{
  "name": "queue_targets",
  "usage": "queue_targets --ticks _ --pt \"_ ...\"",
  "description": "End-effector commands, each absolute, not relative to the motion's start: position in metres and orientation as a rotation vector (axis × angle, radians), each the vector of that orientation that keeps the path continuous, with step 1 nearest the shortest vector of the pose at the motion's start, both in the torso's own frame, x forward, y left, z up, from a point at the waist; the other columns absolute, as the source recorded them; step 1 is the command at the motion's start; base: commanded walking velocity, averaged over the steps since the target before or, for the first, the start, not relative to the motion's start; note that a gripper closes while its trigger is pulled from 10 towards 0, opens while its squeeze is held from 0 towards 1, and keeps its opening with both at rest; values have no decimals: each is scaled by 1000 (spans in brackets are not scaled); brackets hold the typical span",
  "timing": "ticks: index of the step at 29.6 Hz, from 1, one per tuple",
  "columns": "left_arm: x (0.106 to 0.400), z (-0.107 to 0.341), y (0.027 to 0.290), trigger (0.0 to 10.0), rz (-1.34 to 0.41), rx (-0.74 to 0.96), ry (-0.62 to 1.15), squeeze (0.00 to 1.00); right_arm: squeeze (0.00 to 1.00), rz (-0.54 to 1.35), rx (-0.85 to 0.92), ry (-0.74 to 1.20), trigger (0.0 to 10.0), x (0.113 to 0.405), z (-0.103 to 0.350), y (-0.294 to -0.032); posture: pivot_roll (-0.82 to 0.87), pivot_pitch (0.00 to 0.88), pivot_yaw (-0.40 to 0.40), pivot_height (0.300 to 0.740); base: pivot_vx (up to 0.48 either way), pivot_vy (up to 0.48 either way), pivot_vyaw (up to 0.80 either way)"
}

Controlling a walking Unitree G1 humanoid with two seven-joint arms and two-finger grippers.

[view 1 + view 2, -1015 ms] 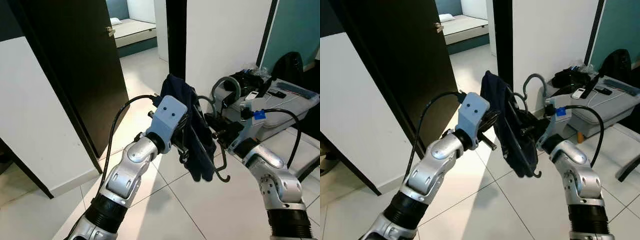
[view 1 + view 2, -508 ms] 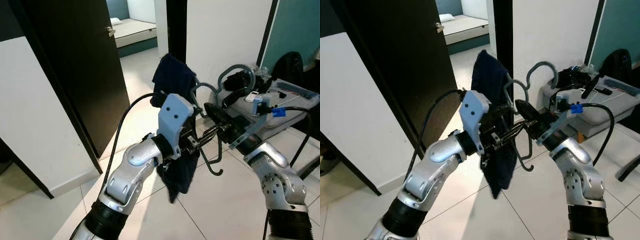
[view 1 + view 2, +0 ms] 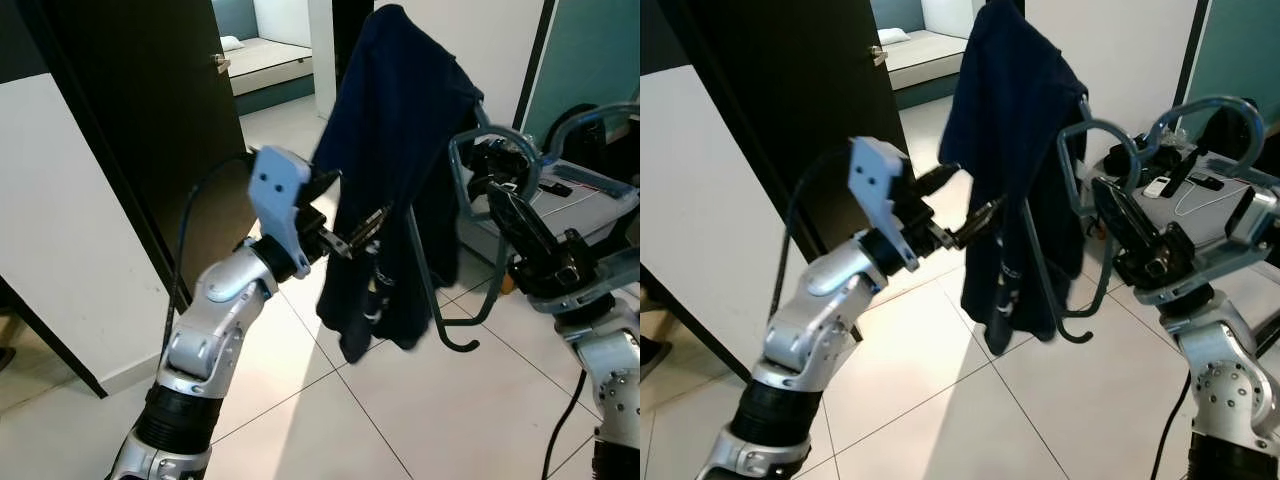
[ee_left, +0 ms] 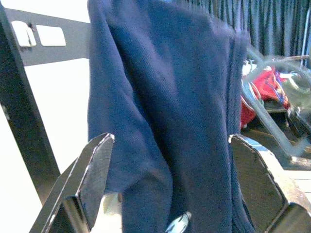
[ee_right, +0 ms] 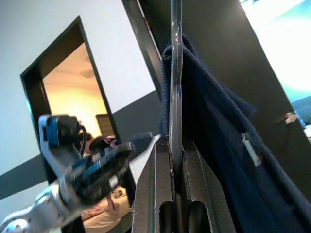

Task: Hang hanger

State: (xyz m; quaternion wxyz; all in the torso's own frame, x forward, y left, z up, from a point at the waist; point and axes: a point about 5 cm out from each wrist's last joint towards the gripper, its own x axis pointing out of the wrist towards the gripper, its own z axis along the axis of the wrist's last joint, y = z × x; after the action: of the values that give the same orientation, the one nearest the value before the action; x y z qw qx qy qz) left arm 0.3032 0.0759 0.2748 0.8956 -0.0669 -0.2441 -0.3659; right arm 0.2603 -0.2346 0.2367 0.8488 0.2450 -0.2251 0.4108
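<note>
Right gripper [image 5: 176, 167]: its 2 fingers are clamped tight on the grey hanger [image 3: 470, 160], held raised in front of the robot. A navy garment [image 3: 395, 150] is draped over the hanger, hanging down above the tiled floor [image 3: 330, 420]. Left gripper [image 3: 355, 228]: fingers [image 4: 92, 170] spread wide apart, gripping nothing, the garment hanging between them. Dark door [image 3: 150, 120] stands at the robot's left.
</note>
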Motion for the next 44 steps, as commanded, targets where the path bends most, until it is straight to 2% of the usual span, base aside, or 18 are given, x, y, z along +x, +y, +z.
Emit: queue_targets --ticks 1,3,8,12,16,19,21,22,25,39,44 --pt "306 287 100 10000 -691 -181 -551 0 0 951 489 -472 10000 252 238 -230 -70 0 103 740 0 0 0" --pt "306 287 100 10000 -691 -181 -551 0 0 951 489 -472 10000 252 238 -230 -70 0 103 740 0 0 0" --pt "311 291 120 10000 -622 -167 -562 0 0 1013 466 -398 10000 244 231 -234 -68 0 101 740 0 0 0" --pt "310 291 122 10000 -628 -173 -560 0 0 1027 455 -397 10000 241 235 -238 -71 0 101 740 0 0 0" --pt "303 291 120 10000 -734 -194 -562 0 0 1027 439 -396 10000 239 237 -241 -83 0 104 740 0 0 0" --pt "301 285 121 10000 -797 -131 -538 0 0 1035 431 -400 10000 237 239 -241 -85 0 105 740 0 0 0" --pt "303 281 124 10000 -797 -86 -515 0 0 1044 425 -402 10000 236 241 -241 -89 0 110 740 0 0 0" --pt "309 273 133 10000 -766 -5 -477 0 0 1075 416 -400 10000 233 243 -238 -89 0 110 740 0 0 0" --pt "312 270 140 10000 -747 26 -462 0 0 1103 410 -392 10000 230 244 -236 -94 0 113 740 0 0 0" --pt "322 269 167 10000 -664 -1 -463 0 0 1162 386 -397 10000 222 252 -230 -103 0 114 740 0 0 0" --pt "320 283 181 10000 -692 -95 -531 0 0 1173 372 -380 10000 220 252 -229 -109 0 114 740 0 0 0"
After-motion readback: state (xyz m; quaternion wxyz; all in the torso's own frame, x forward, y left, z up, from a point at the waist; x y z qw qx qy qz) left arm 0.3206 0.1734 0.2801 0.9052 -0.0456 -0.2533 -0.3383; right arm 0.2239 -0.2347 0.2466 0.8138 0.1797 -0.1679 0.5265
